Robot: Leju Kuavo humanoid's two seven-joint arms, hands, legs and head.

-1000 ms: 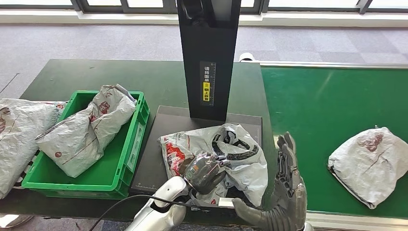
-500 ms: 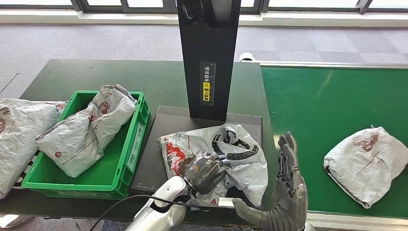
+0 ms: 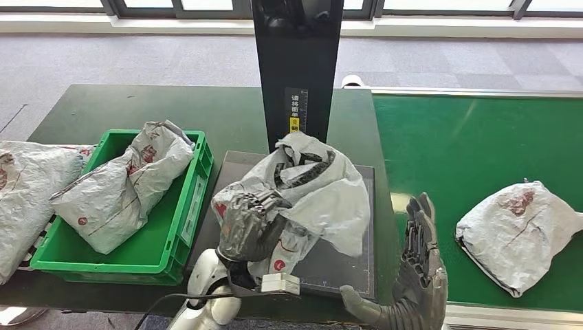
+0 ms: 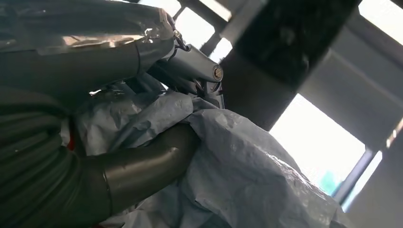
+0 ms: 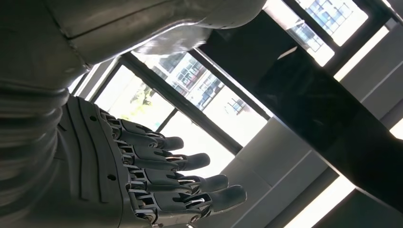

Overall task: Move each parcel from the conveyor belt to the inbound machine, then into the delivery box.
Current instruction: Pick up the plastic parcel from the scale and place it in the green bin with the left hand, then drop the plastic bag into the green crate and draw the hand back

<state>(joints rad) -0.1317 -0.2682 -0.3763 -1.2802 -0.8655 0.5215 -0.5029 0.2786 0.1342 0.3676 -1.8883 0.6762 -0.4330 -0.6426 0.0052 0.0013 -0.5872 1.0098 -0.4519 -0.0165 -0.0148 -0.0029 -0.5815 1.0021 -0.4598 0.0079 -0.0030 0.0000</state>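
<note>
Parcel (image 3: 309,192) is gripped in the left hand (image 3: 249,225), bag bunched up and raised off the scanner platform (image 3: 357,271) of the inbound machine (image 3: 297,75), right in front of its black column. Fingers are wrapped into the plastic; left wrist view shows the thumb (image 4: 147,166) pressed into the crumpled film. Grab is at the lower-left edge of the bag, so the rest of it hangs over the platform. My read: it's being lifted clear for the swing over to the green delivery box (image 3: 175,237), which sits just beside the platform on the left and already holds 1 parcel (image 3: 124,185).

Right hand (image 3: 419,275) is spread, holding nothing, palm upright near the platform's right edge, probably parked out of the way. 1 more parcel (image 3: 519,230) waits on the conveyor belt (image 3: 474,151).

Can't tell if any of the bag touches the platform; the bag hides that. Label side of the parcel not readable. Another bag (image 3: 24,199) at far left is cut off by the frame.
</note>
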